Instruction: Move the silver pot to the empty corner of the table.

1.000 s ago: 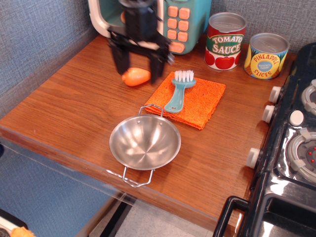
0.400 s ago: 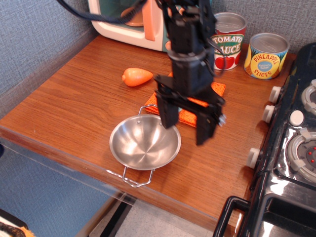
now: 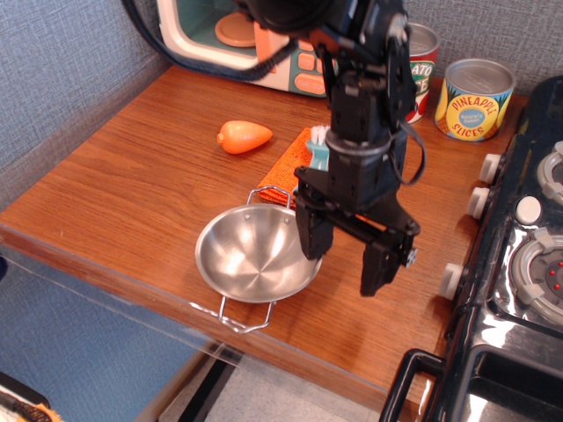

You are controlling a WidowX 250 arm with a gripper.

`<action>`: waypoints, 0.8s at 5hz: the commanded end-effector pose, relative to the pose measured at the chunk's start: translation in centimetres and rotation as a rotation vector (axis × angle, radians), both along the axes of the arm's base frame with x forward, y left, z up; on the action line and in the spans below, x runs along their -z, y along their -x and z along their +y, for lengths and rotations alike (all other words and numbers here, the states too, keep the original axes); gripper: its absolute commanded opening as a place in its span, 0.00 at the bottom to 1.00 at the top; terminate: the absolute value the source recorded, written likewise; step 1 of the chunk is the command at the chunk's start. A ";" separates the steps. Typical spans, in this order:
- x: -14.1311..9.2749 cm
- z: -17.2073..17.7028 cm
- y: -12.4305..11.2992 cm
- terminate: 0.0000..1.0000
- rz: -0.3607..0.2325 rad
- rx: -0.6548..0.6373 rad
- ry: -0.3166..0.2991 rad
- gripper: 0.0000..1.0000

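We see the gripper [image 3: 347, 259] hanging low over the table, jaws spread wide and holding nothing. One finger [image 3: 313, 237] stands over the right rim of the silver pot [image 3: 255, 257]; the other finger [image 3: 376, 268] is out over bare wood to the right of it. Whether the near finger touches the rim we cannot tell.

The silver pot sits upright near the front edge of the table [image 3: 132, 193], one wire handle pointing to the back, the other to the front. Its bowl looks empty.

Behind the arm we note an orange cloth [image 3: 288, 163], mostly hidden, with the white bristles of a teal brush [image 3: 319, 145] just showing. An orange toy vegetable [image 3: 243, 136] lies on the wood left of the cloth. Further back stands a toy microwave [image 3: 242, 40]. A pineapple slices can [image 3: 475, 98] stands at the back right, beside a tomato sauce can [image 3: 424, 57] partly hidden by the arm. A black toy stove [image 3: 519, 264] borders the table's right side.
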State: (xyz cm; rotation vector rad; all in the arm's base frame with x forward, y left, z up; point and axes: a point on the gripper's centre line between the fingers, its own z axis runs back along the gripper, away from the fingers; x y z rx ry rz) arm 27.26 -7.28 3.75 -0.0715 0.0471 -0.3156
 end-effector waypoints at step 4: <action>0.8 1.4 1.2 0.00 -0.005 -0.067 -0.133 1.00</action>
